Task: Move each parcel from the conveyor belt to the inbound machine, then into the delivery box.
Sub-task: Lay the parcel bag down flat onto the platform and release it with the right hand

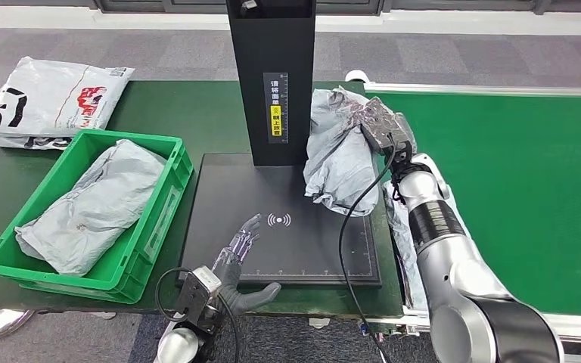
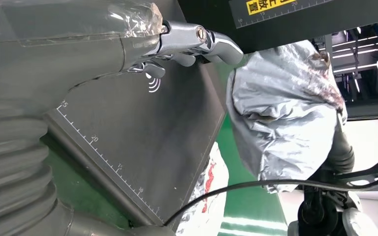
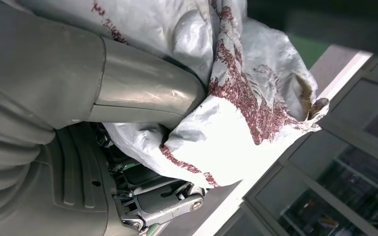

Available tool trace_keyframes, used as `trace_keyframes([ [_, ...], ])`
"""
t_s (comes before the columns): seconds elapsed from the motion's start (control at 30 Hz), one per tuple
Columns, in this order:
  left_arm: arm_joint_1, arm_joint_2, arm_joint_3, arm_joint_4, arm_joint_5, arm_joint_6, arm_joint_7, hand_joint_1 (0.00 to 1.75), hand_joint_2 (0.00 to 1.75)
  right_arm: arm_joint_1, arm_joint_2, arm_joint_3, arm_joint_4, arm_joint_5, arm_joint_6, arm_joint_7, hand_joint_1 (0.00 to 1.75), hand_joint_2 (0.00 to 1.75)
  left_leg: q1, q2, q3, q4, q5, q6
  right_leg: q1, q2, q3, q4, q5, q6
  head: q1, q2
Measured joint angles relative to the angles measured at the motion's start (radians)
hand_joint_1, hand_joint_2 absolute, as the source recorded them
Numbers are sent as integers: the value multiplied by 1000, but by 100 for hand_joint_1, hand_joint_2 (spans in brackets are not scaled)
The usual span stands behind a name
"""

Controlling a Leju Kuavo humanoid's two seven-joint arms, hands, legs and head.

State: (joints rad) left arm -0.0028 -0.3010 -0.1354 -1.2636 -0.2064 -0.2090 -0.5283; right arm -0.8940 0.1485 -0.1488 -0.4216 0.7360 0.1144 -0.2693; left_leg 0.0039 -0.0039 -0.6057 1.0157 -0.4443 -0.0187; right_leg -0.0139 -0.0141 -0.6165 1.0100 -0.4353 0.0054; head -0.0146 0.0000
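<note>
- Green-covered bench carries your black scanner platform, its upright column bearing a yellow Chinese label.
- Your right hand grips the crumpled grey plastic parcel above the platform.
- Your left hand lies spread, holding nothing.

Head view looks down; wrist views close — all share the parcel.
</note>
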Motion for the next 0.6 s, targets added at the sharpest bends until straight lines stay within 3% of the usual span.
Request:
trace_keyframes([
  [0.17,1,0,0,-1,2,0,0,0,175,-5,26,14,4,-4,18,-7,175,175,-1,1,0,1,0,0,-1,1,0,0,0,0,0,0],
  [0.6,-3,-3,0,0,8,-3,11,0,175,24,173,87,13,-54,24,-17,175,175,1,7,0,0,0,-1,2,6,-3,0,1,-2,0,0],
])
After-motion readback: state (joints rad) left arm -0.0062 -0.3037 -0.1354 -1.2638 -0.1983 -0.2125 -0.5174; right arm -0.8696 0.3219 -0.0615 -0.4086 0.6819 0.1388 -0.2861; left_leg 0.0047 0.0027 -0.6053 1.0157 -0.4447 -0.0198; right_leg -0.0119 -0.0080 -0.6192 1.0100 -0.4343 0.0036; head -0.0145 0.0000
